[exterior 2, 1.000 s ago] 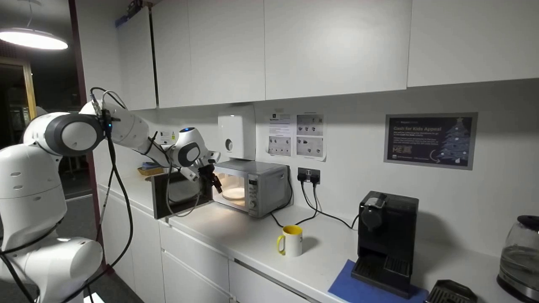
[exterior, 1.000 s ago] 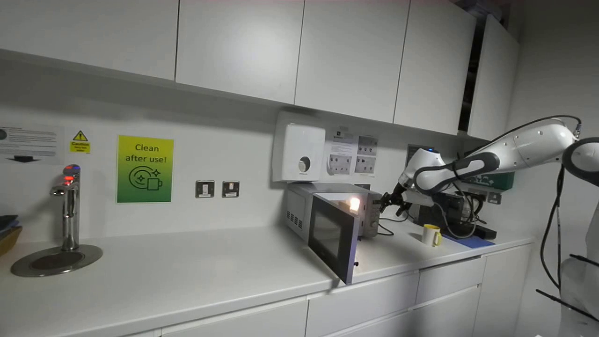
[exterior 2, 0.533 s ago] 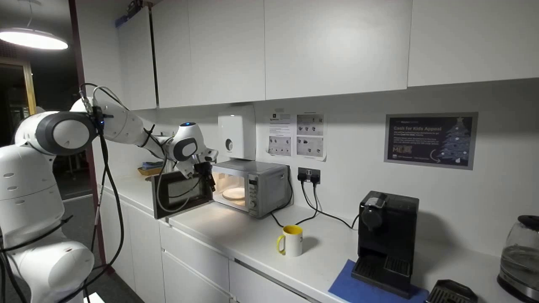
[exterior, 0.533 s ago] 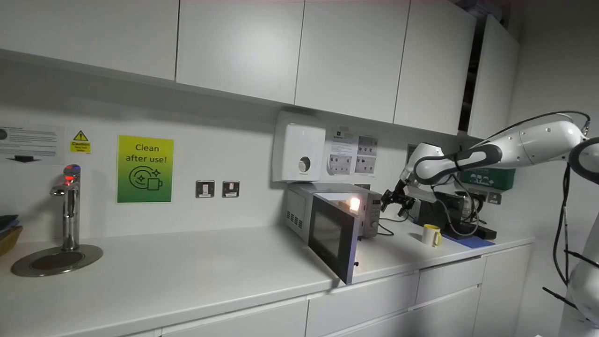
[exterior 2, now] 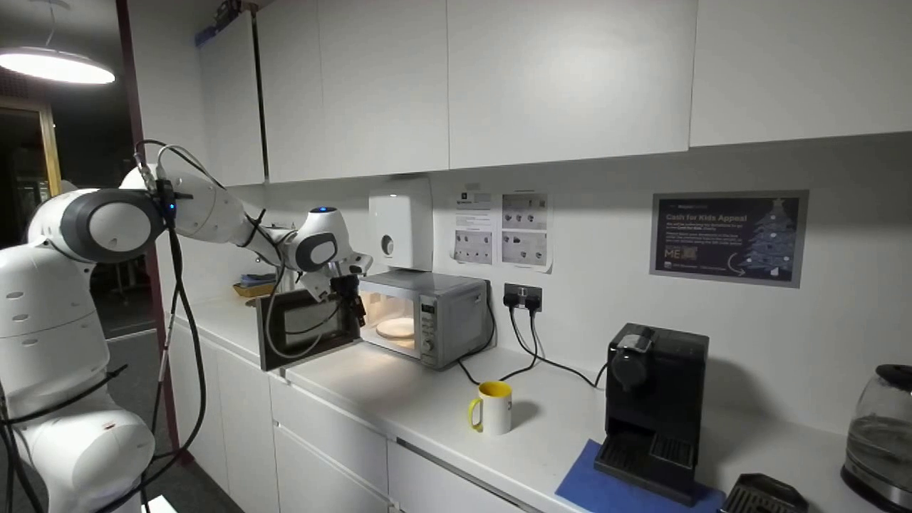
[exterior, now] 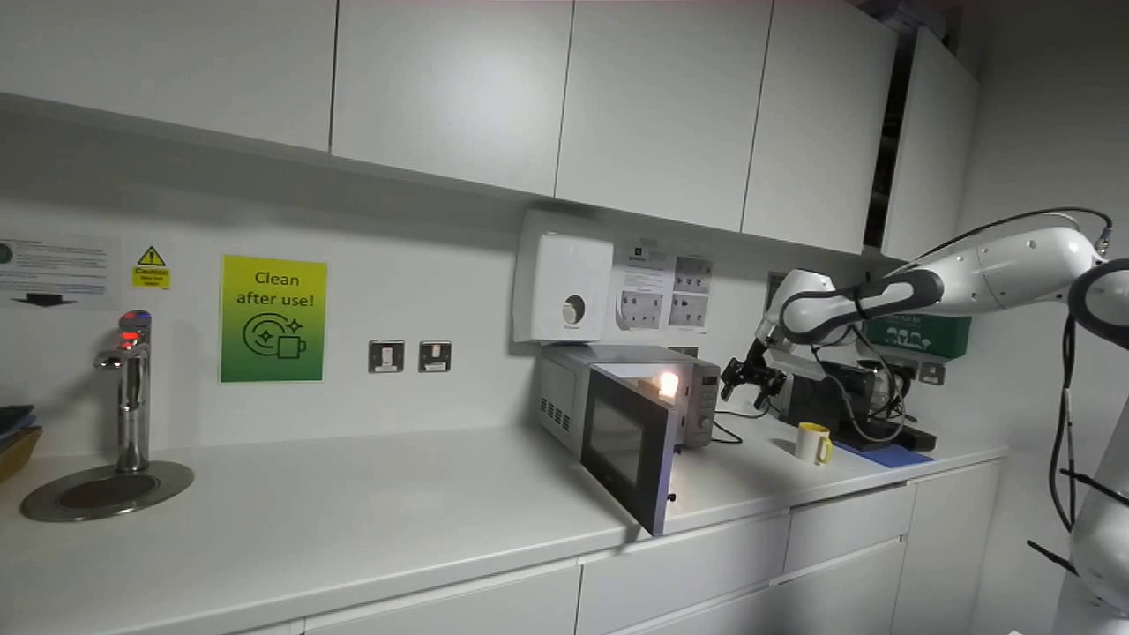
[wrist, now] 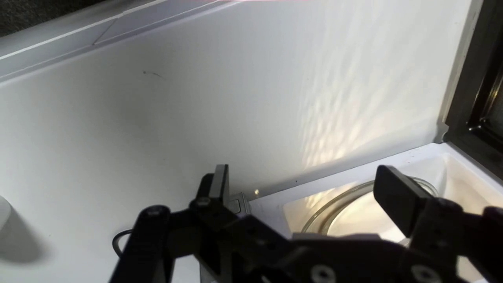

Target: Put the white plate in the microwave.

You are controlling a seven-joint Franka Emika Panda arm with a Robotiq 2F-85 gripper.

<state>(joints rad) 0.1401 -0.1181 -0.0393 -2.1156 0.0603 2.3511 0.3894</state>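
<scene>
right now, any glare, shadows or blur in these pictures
In an exterior view, glare inside the silver-grey box microwave burns out white; in an exterior view, the white mug with yellow handle casts a shadow rightward; in the wrist view, rippled light falls on the white countertop, and the nearest parts of the black two-fingered end effector look soft.

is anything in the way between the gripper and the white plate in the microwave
Nothing visible is. The door stands open to one side, the plate already lies inside the microwave, and the wrist view shows no object between plate and open gripper.
</scene>
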